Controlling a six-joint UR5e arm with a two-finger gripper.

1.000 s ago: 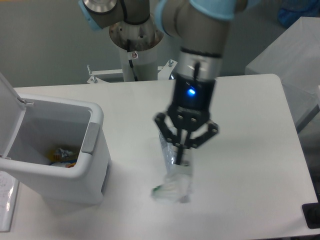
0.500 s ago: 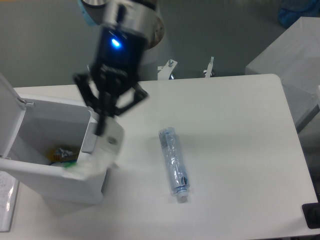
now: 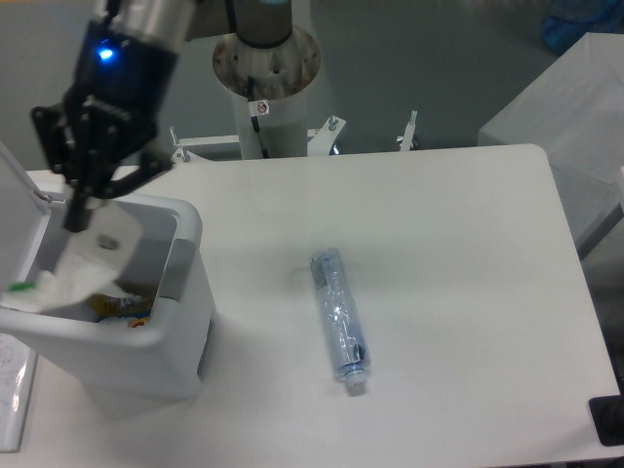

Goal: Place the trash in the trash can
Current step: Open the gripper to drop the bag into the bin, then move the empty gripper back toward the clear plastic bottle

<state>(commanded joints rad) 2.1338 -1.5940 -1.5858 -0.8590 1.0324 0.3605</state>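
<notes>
My gripper (image 3: 76, 210) is shut on the crumpled clear-white wrapper (image 3: 83, 263), whose green bit (image 3: 19, 287) hangs at its lower left. It holds the wrapper over the open mouth of the white trash can (image 3: 180, 336) at the left, with the lid up at the far left. The flattened bluish bottle (image 3: 337, 315) lies on the table at the middle, its white cap (image 3: 355, 385) toward the front.
Earlier trash with orange and yellow bits (image 3: 132, 312) lies inside the can. A grey strip (image 3: 176, 269) runs on the can's right rim. The arm's base column (image 3: 265, 73) stands at the back. A grey box (image 3: 575, 127) sits at the right.
My gripper already held the wrapper in the air and carried it left, from the can's right rim to above its opening. The bottle stayed put.
</notes>
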